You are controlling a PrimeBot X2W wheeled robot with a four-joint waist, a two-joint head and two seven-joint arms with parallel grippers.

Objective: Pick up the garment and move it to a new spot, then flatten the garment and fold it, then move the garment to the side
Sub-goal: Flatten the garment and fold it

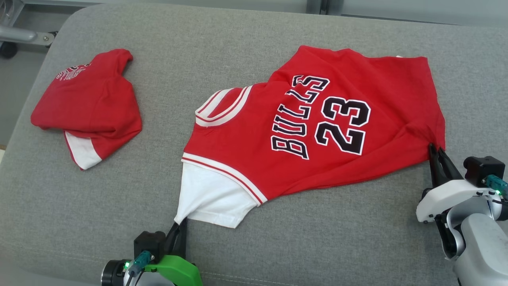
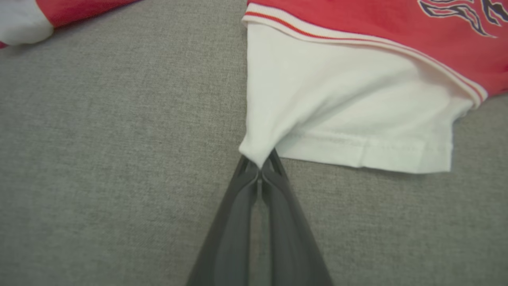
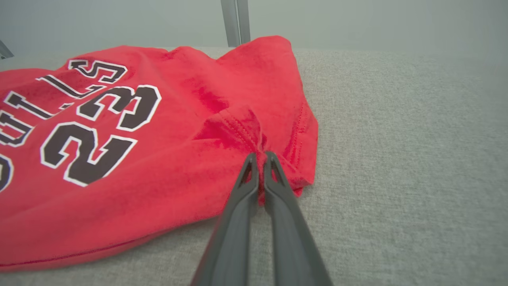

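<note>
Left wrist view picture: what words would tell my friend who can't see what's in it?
The left gripper pinches a corner of the white sleeve of a red jersey lying on a grey cushion. Part of a second red and white garment peeks in at the top left.

I see 1 folded red-and-white shirt point(image 1: 89, 105) lying on the grey cushion point(image 1: 278, 246), near its left end. Off the cushion's top-left corner: metal bar point(image 1: 24, 35), dark wheel point(image 1: 8, 49). Grey post point(image 1: 317, 6) behind its back edge.
</note>
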